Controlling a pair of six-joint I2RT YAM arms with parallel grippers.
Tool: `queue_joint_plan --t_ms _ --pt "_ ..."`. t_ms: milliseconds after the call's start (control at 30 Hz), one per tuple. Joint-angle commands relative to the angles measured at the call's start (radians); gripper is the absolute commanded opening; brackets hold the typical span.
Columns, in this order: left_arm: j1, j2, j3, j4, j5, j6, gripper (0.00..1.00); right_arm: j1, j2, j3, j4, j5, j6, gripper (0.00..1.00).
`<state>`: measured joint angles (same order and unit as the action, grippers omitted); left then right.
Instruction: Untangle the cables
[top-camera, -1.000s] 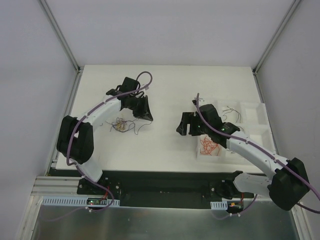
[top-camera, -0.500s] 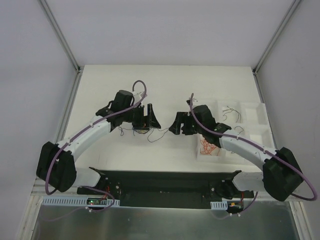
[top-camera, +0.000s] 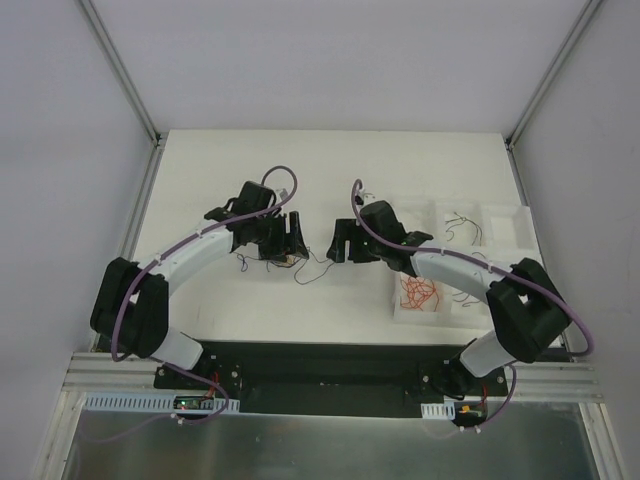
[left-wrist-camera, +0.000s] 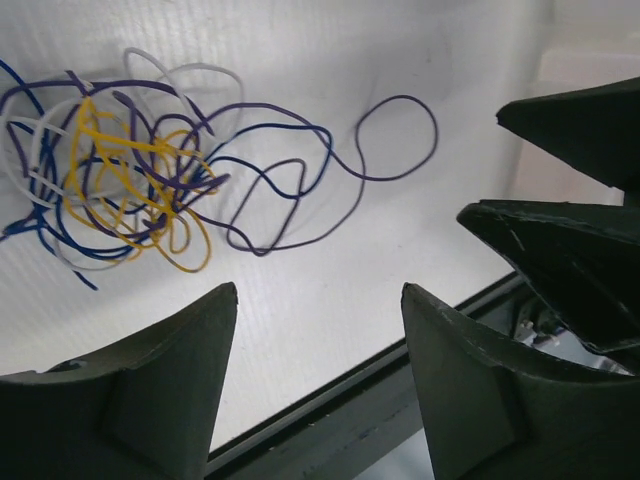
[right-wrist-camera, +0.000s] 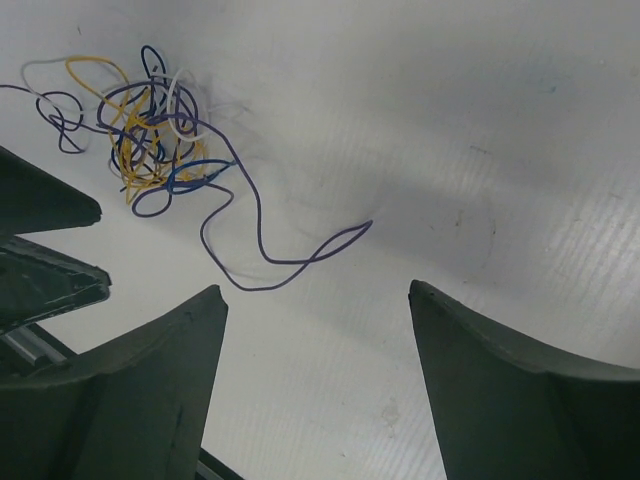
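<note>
The cables lie as a small tangle (top-camera: 281, 260) on the white table, by the left gripper. In the left wrist view the tangle (left-wrist-camera: 120, 180) mixes yellow, blue, purple and white wires, and one purple strand (left-wrist-camera: 395, 140) loops out to the right. My left gripper (left-wrist-camera: 318, 290) is open and empty, just short of the tangle. From the other side my right gripper (right-wrist-camera: 315, 290) is open too, with the tangle (right-wrist-camera: 150, 140) ahead at upper left and a purple strand (right-wrist-camera: 290, 260) trailing towards it. In the top view the left gripper (top-camera: 285, 240) and right gripper (top-camera: 338, 248) face each other closely.
A white foam tray (top-camera: 520, 225) with compartments sits at the right. One compartment holds orange wires (top-camera: 420, 293), another a few dark wires (top-camera: 462, 222). The black front edge of the table (left-wrist-camera: 350, 380) runs just below the left gripper. Grey walls enclose the table.
The left gripper was shut a second ago and now stands open. The tangle has shifted right towards the table's middle. The right arm has swung left towards it.
</note>
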<state>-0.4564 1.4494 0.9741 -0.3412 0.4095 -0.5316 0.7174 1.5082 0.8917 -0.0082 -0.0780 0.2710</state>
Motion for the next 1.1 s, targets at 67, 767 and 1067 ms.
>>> queue_joint_plan --t_ms 67,767,1067 --pt "0.002 0.074 0.055 -0.019 -0.119 0.007 0.63 0.024 0.102 0.075 0.042 0.049 0.021 0.76" --pt "0.018 0.114 0.029 -0.076 -0.297 0.002 0.0 0.047 0.166 0.081 0.177 0.213 -0.111 0.0" --pt "0.09 -0.076 -0.04 -0.147 -0.361 0.025 0.0 0.034 -0.071 -0.028 0.163 0.353 -0.085 0.04"
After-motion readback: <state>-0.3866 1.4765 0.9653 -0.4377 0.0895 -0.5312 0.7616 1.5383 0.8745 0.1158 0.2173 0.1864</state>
